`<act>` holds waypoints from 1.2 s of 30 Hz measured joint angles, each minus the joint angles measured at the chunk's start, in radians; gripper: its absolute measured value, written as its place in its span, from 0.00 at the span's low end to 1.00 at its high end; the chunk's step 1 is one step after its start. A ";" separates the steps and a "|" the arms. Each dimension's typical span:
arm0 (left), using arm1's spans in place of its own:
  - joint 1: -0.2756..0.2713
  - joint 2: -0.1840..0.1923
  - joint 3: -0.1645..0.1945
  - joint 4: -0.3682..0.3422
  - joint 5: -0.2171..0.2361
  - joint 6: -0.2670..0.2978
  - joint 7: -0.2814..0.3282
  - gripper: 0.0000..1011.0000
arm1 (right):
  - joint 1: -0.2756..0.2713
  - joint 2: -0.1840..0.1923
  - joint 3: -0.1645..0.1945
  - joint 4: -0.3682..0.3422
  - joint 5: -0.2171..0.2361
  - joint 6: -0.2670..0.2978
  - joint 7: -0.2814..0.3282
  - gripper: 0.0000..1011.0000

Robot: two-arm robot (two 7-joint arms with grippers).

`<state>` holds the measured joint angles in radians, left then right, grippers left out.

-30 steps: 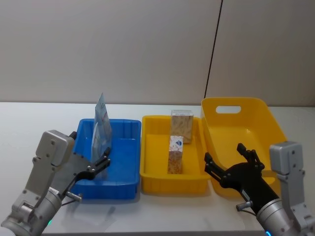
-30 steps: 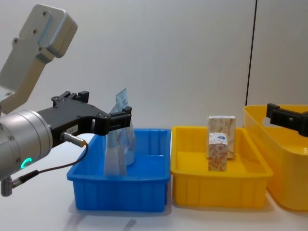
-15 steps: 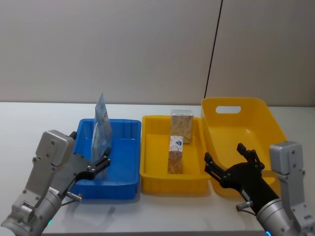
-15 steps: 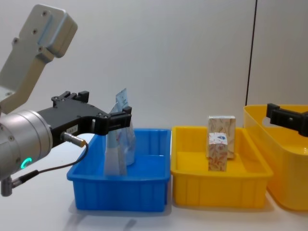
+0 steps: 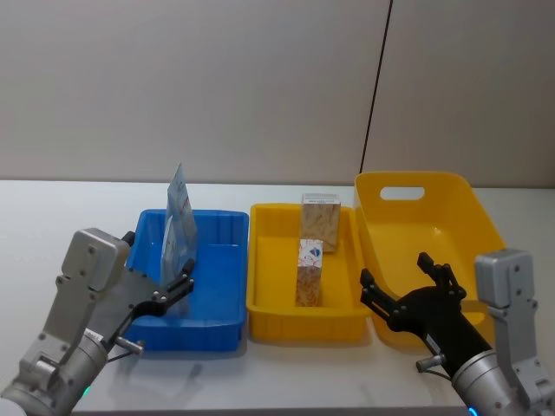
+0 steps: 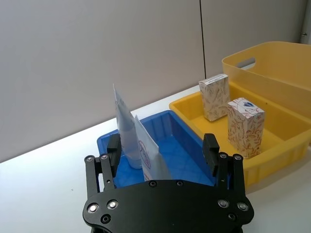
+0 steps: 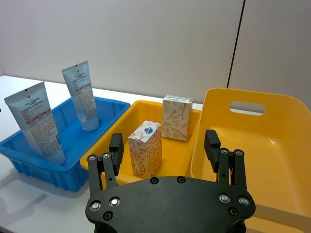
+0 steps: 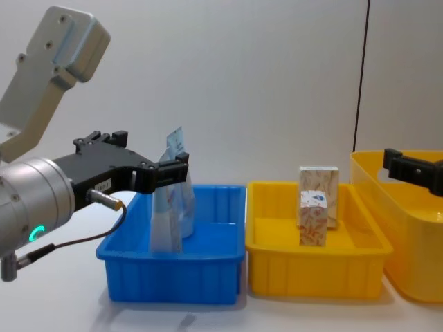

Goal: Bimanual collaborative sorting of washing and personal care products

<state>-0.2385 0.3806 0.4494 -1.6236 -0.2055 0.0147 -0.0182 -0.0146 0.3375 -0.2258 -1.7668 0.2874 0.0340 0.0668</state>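
Observation:
Two pale blue-and-white squeeze tubes stand upright in the blue tray (image 5: 221, 282), a taller far tube (image 5: 179, 201) and a nearer tube (image 5: 173, 247). In the yellow tray (image 5: 276, 260) stand two beige swirl-patterned cartons, the far carton (image 5: 319, 221) and the near carton (image 5: 310, 276) with a white top and blue mark. My left gripper (image 5: 173, 289) hovers open at the blue tray's front left, just short of the nearer tube (image 6: 146, 156). My right gripper (image 5: 395, 273) hangs open, nothing in it, in front of the yellow tray's right end.
A large yellow basket (image 5: 434, 217) with a handle slot stands at the right, next to the yellow tray. The trays and basket sit side by side on a white table (image 5: 69, 208), with a plain wall behind.

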 joint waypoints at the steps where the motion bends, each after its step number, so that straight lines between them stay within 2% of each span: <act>1: 0.000 0.000 -0.001 0.000 -0.002 0.001 -0.002 0.99 | 0.000 0.000 0.000 0.000 0.000 0.000 0.000 0.99; 9: 0.012 0.002 -0.023 -0.012 -0.034 0.027 -0.018 0.99 | 0.000 0.000 0.000 0.000 0.000 0.000 0.000 0.99; 21: 0.047 0.005 -0.057 -0.051 -0.101 0.115 -0.045 0.99 | 0.000 0.000 0.000 0.000 0.000 0.000 0.000 0.99; 28: 0.029 -0.003 -0.053 -0.030 -0.117 0.147 -0.073 0.99 | 0.000 0.000 0.000 0.000 0.000 0.000 0.000 0.99; 36: -0.018 -0.026 -0.037 0.033 -0.127 0.183 -0.115 0.99 | 0.000 0.000 0.000 0.000 0.000 0.000 0.000 0.99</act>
<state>-0.2562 0.3549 0.4122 -1.5910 -0.3322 0.1980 -0.1327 -0.0146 0.3375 -0.2259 -1.7668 0.2874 0.0340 0.0668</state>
